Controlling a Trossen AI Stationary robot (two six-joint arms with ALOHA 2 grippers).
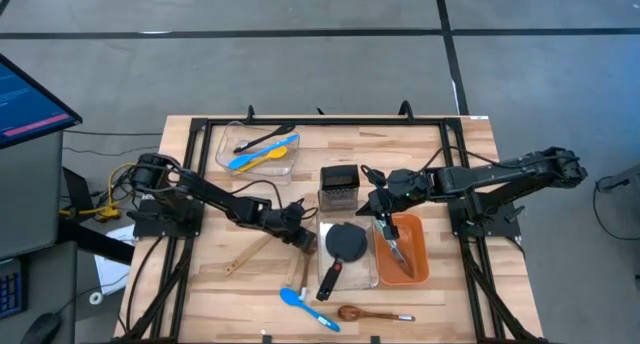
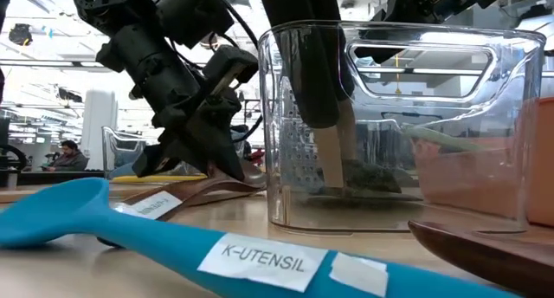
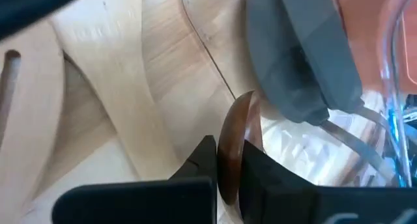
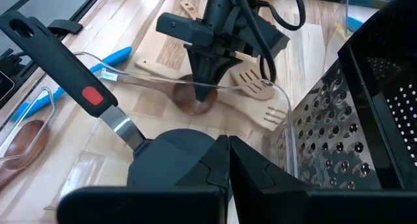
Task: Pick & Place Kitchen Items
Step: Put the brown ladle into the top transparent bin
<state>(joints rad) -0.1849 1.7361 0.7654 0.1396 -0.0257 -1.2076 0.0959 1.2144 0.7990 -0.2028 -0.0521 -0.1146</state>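
My left gripper (image 1: 303, 239) is down at the table's middle, shut on a dark brown wooden spoon (image 4: 194, 101), just left of a clear tray (image 1: 372, 276). Pale wooden spatulas (image 4: 251, 87) lie flat on the table under and beside it. A black turner (image 1: 345, 246) with a red-marked handle lies in the clear tray. My right gripper (image 1: 383, 222) hangs shut and empty above the tray, over the turner's head (image 4: 163, 155). The steel grater (image 1: 338, 184) stands behind the tray. My left gripper pinches the brown spoon's bowl (image 3: 229, 139) between its two fingers (image 3: 199, 162), which take it at its rim. The fingers slant down from the table's left. The bowl sits low by the clear tray's wall; whether it is off the table I cannot tell.
An orange bin (image 1: 412, 254) holding a metal utensil stands right of the tray. A clear bin (image 1: 222, 149) at the back left holds blue and yellow spoons. A blue spoon (image 1: 300, 302) and another brown spoon (image 1: 360, 312) lie near the front edge.
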